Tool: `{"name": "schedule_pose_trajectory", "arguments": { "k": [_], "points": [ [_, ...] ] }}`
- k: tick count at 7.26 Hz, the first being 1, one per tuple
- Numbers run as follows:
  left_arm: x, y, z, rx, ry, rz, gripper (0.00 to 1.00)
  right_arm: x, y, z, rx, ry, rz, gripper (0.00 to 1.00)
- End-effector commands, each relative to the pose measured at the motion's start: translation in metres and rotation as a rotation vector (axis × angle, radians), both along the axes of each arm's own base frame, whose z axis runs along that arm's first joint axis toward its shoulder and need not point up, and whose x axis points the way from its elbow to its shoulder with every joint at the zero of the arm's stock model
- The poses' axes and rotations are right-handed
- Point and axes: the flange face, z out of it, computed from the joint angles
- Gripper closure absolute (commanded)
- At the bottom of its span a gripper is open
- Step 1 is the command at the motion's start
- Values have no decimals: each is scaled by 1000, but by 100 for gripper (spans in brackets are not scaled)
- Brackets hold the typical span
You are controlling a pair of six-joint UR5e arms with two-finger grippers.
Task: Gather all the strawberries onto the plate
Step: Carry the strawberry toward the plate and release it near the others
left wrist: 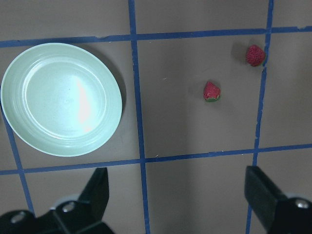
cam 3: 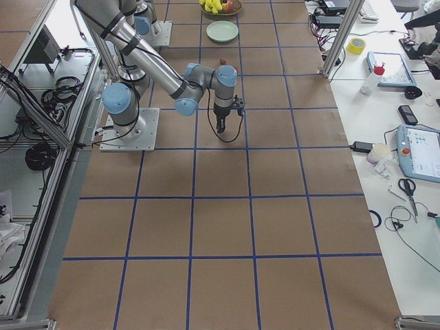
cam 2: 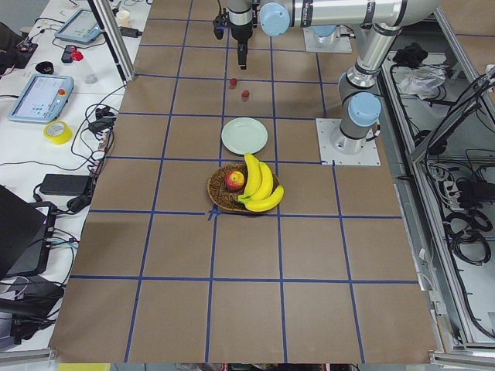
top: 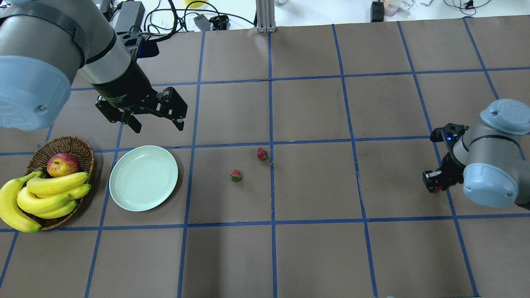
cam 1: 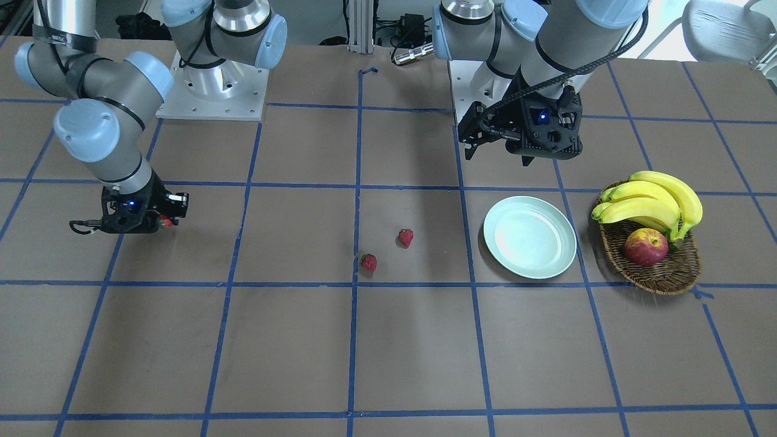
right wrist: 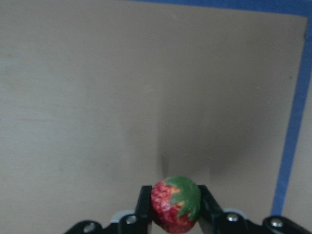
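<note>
clock: read on the overhead view, 12 pointing away from the robot
right claw: the right gripper (right wrist: 175, 207) is partly closed, its two fingers pinching a strawberry (right wrist: 176, 204) from both sides, green cap turned to the wrist camera
held berry: low over the brown table (top: 314, 107), far out at 3 o'clock from the plate (top: 143, 178); whether it touches the table cannot be told
left claw: the left gripper (top: 159, 124) is spread wide and holds nothing; it hangs above the table between 12 and 1 o'clock of the plate
plate: pale green, bare inside, flat on the table
loose berries: two lie on the table at 3 o'clock of the plate, well apart from it; the near berry (top: 236, 176) sits on bare paper, the far berry (top: 262, 154) is at 2 o'clock of it, right by a blue tape line (top: 271, 124)
in the way: both loose berries lie between the held berry and the plate
neighbours: a wicker basket (top: 76, 142) stands just beside the plate at 9 o'clock, a small gap between them; in it are an apple (top: 63, 164) and a bunch of bananas (top: 45, 194) that hangs over its near rim
</note>
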Motion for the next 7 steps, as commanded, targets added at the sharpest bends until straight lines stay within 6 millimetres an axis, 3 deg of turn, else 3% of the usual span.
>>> {"name": "schedule_pose_trajectory", "arguments": {
  "k": [1, 2, 4, 7],
  "points": [
    [7, -3, 7, -31, -8, -5, 0, 130, -5, 19, -26, -21, -148, 81],
    [8, -3, 8, -34, -8, -5, 0, 189, -1, 18, -31, -71, -212, 81],
    [9, -3, 9, -40, -9, -4, 0, 281, 9, 18, -37, -99, -287, 81],
    [8, -3, 10, -42, -8, -5, 0, 379, 37, 14, 23, -270, -414, 81]
  ]
}}
